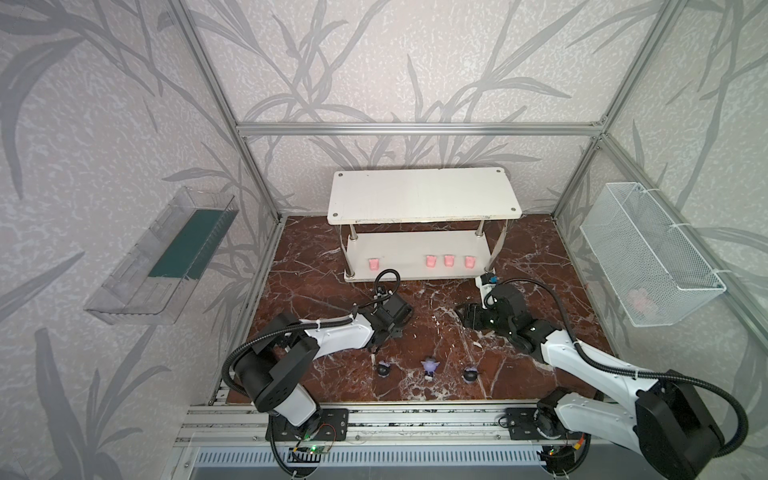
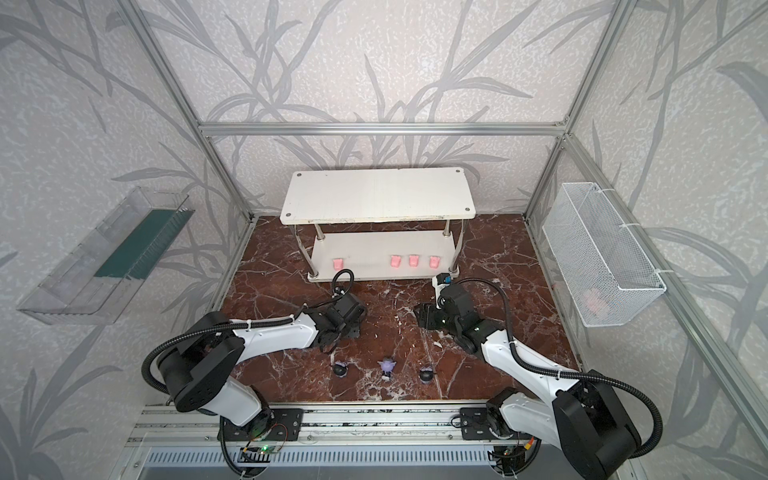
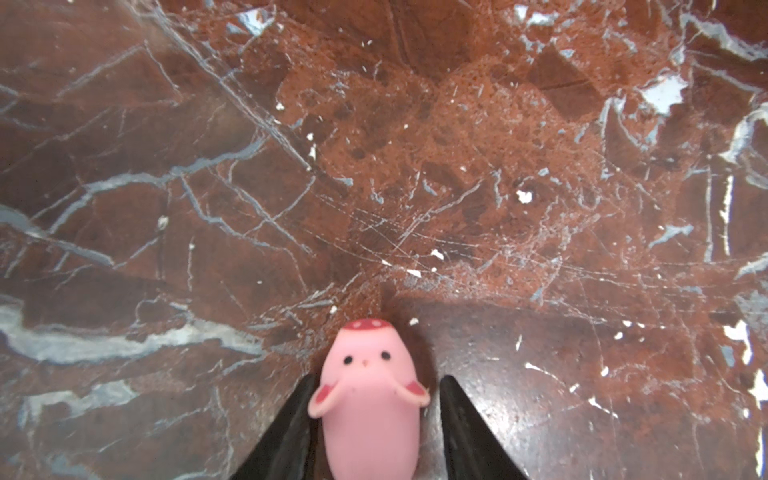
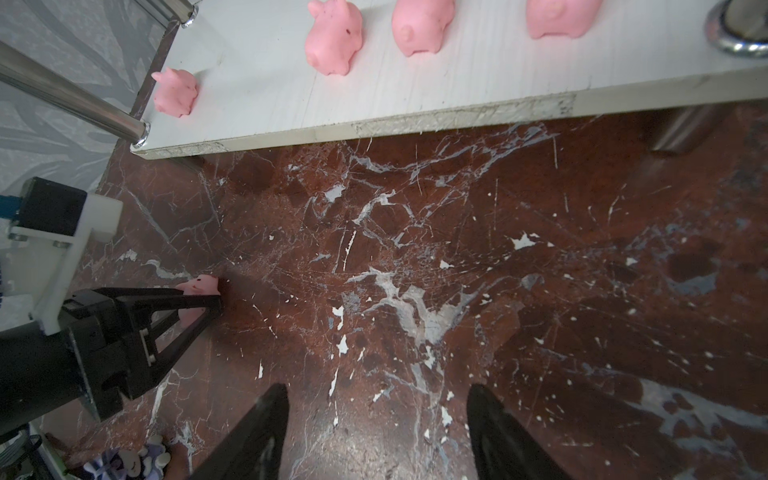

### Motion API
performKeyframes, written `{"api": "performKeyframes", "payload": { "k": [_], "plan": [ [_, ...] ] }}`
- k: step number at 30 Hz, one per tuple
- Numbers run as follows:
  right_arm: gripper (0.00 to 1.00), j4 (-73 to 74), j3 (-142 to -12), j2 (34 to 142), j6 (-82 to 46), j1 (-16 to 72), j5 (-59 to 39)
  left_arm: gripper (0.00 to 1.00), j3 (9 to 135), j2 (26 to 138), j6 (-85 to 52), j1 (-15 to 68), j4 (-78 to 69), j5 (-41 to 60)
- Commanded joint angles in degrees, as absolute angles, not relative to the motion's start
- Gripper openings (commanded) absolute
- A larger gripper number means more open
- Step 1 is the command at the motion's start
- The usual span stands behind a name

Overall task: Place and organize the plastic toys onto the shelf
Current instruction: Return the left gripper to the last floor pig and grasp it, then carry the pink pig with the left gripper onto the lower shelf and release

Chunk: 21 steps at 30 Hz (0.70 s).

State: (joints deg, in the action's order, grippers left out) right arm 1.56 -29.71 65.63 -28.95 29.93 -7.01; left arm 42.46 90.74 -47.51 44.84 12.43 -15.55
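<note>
GRIP: left gripper jaws stand narrow around a pink piglet low over the marble floor, left of centre, just near of the shelf; firm pinch unclear | right gripper gapes wide, empty | HANDLING: piglet likely light, soft, rounded; best pinched across its flanks behind the ears | WRITING: none legible

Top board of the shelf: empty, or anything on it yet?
Empty. Both top views show the top board bare; the four pink pigs stand on the lower board.
</note>
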Motion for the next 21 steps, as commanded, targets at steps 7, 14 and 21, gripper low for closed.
{"api": "performKeyframes", "payload": {
  "k": [7,14,21],
  "plan": [
    [0.69,2.3,-29.6,65.3,-28.6,29.3,-7.3,0.31,44.4,92.1,-47.8,45.0,15.8,-17.3],
    [0.69,2.8,-29.2,65.4,-28.7,29.3,-7.2,0.30,46.5,90.0,-45.8,45.1,19.8,-17.9],
    [0.69,3.3,-29.2,65.4,-28.8,29.1,-7.3,0.29,52.2,86.5,-42.2,45.2,25.1,-16.4]
  ]
}}
